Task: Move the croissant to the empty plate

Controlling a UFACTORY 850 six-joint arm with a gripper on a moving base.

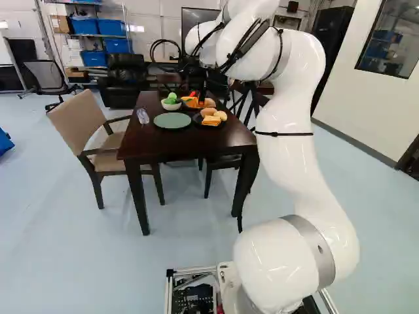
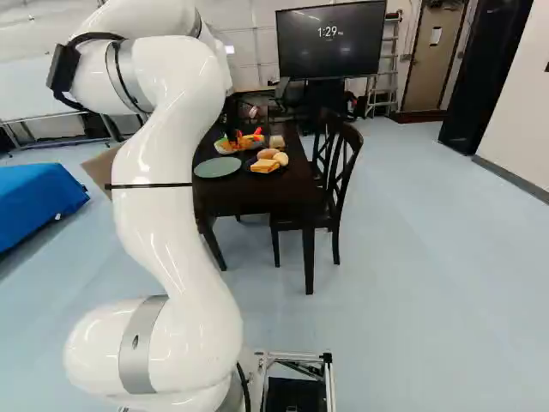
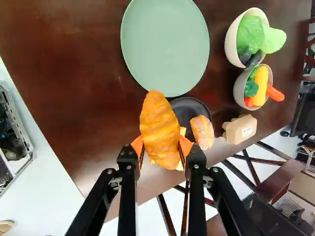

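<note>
Golden-orange croissant [image 3: 160, 130] sits crosswise between the two fingertips, its near end over some orange slices [image 3: 182, 131] that it mostly hides. The end effector [image 1: 201, 91] has it gripped from both sides, orange pads [image 3: 185, 145] pressed to its flanks, fingers parted by only the croissant's width. Both base views make the croissant hard to pick out, so its height over the worktop [image 3: 74, 98] is, I think, best left unsaid.

With twelve o'clock straight ahead of the end effector in the wrist view, the bare green plate [image 3: 165, 46] lies at twelve, its far rim cut off. A black plate [image 3: 186, 109] shows at one to two, partly covered by the croissant, and a bread roll [image 3: 202, 132] lies at three. Farther out, a pale bowl [image 3: 231, 44] of green vegetables stands between one and two, with a second bowl [image 3: 238, 91] of mixed vegetables at two. A beige block [image 3: 239, 129] rests at three, beyond the roll.
</note>
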